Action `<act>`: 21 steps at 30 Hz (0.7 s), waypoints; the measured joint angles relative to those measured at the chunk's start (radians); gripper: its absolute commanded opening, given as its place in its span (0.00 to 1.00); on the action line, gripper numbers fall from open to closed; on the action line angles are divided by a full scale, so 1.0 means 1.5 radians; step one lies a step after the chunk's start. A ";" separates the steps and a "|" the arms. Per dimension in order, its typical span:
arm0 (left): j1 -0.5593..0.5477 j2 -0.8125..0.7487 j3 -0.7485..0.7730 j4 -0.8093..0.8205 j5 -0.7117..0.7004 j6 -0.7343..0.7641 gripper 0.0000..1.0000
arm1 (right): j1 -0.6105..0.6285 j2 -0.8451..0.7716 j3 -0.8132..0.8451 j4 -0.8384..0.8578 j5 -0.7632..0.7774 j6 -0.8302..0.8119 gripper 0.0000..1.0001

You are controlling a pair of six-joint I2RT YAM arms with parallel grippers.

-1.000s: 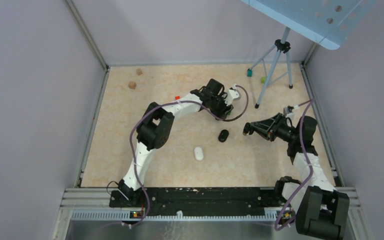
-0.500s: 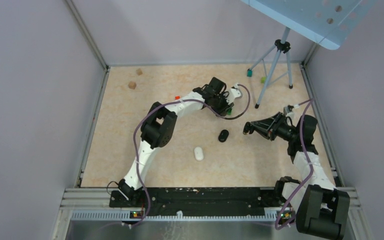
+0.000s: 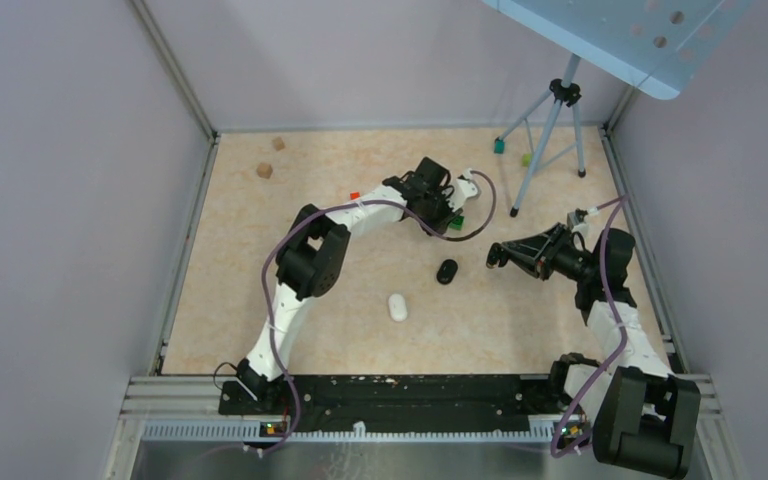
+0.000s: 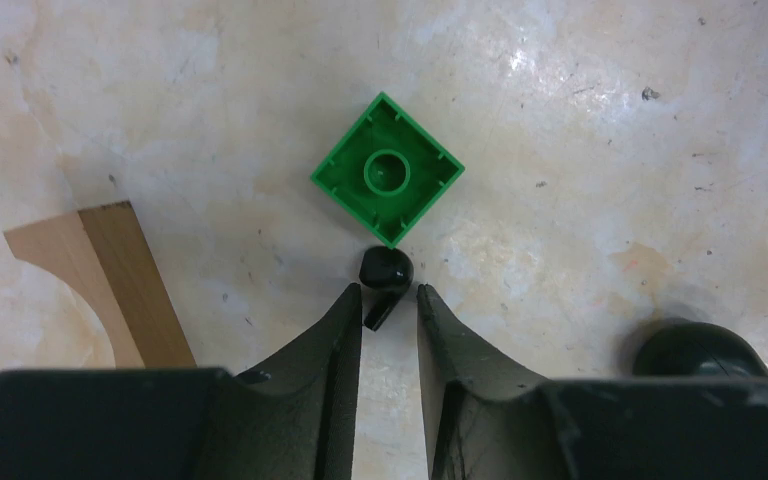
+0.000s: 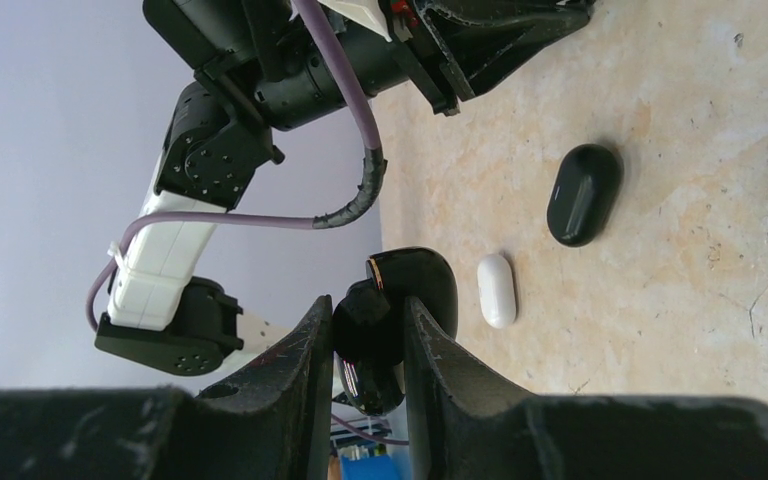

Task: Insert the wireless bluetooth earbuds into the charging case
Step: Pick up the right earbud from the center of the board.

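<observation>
A black earbud (image 4: 385,270) lies on the table just below a green brick (image 4: 387,170). Its stem points back between the tips of my left gripper (image 4: 390,295), which is narrowly open around the stem with a gap showing on the right side. In the top view the left gripper (image 3: 450,220) is low over the table's middle back. My right gripper (image 5: 370,305) is shut on a black charging case (image 5: 415,285) with its lid open, held above the table at the right (image 3: 494,259).
A closed black case (image 3: 447,271) and a white case (image 3: 397,306) lie on the table between the arms. A wooden piece (image 4: 90,280) lies left of the left gripper. Two wooden cubes (image 3: 264,170) sit at the back left. A tripod (image 3: 550,130) stands at the back right.
My left gripper has shifted slightly toward the near side, so the green brick now shows beside it. The right arm with the case has barely moved.
</observation>
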 measured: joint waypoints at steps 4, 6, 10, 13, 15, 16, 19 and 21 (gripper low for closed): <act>0.000 -0.013 -0.016 -0.006 -0.011 -0.031 0.27 | 0.000 0.000 0.000 0.000 -0.002 0.000 0.00; 0.000 -0.020 -0.025 -0.007 -0.013 -0.049 0.31 | 0.000 0.000 0.000 0.000 -0.002 0.000 0.00; 0.000 -0.030 -0.040 -0.007 -0.008 -0.079 0.44 | 0.000 0.000 0.000 0.000 -0.004 -0.002 0.00; 0.000 -0.031 -0.040 -0.007 -0.004 -0.092 0.51 | 0.000 0.000 0.000 -0.001 -0.005 -0.005 0.00; 0.000 -0.031 -0.040 -0.008 -0.004 -0.099 0.55 | 0.000 0.000 0.000 -0.001 -0.006 -0.006 0.00; 0.000 -0.031 -0.040 -0.008 -0.004 -0.100 0.57 | 0.000 0.000 0.000 -0.001 -0.006 -0.006 0.00; 0.000 -0.031 -0.037 -0.010 -0.012 -0.104 0.57 | 0.000 0.000 0.000 0.000 -0.007 -0.006 0.00; 0.000 -0.031 -0.031 -0.016 -0.018 -0.104 0.57 | 0.000 0.000 0.000 0.000 -0.007 -0.007 0.00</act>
